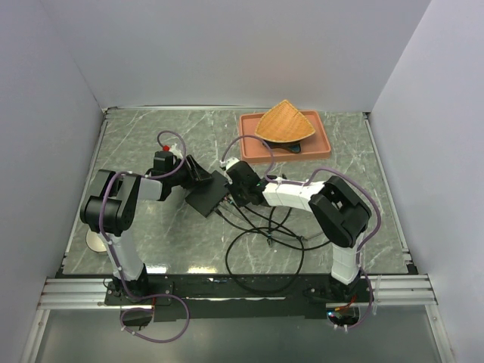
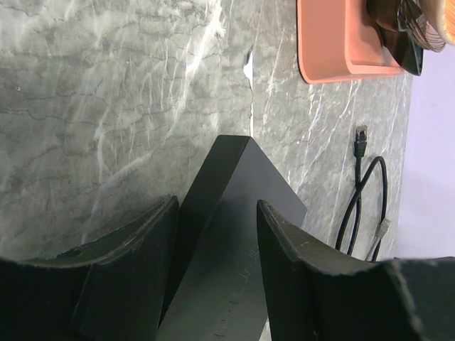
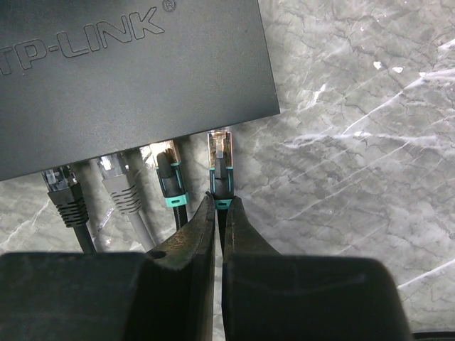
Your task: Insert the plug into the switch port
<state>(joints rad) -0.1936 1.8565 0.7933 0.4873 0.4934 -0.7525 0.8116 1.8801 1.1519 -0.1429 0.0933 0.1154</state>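
Note:
The flat black switch box lies mid-table, marked TP-LINK in the right wrist view. Three cables sit at ports along its near edge. My right gripper is shut on the boot of a fourth plug, black with teal trim. Its clear tip stands at the box edge near the right corner; how deep it sits I cannot tell. My left gripper straddles the back-left edge of the box, one finger beside it and the other over the top face. In the top view the grippers are left and right of the box.
A terracotta tray with a fan-shaped wooden dish stands at the back right. Black cables loop on the table in front of the box. Two loose plugs lie right of the box. A white object sits by the left arm.

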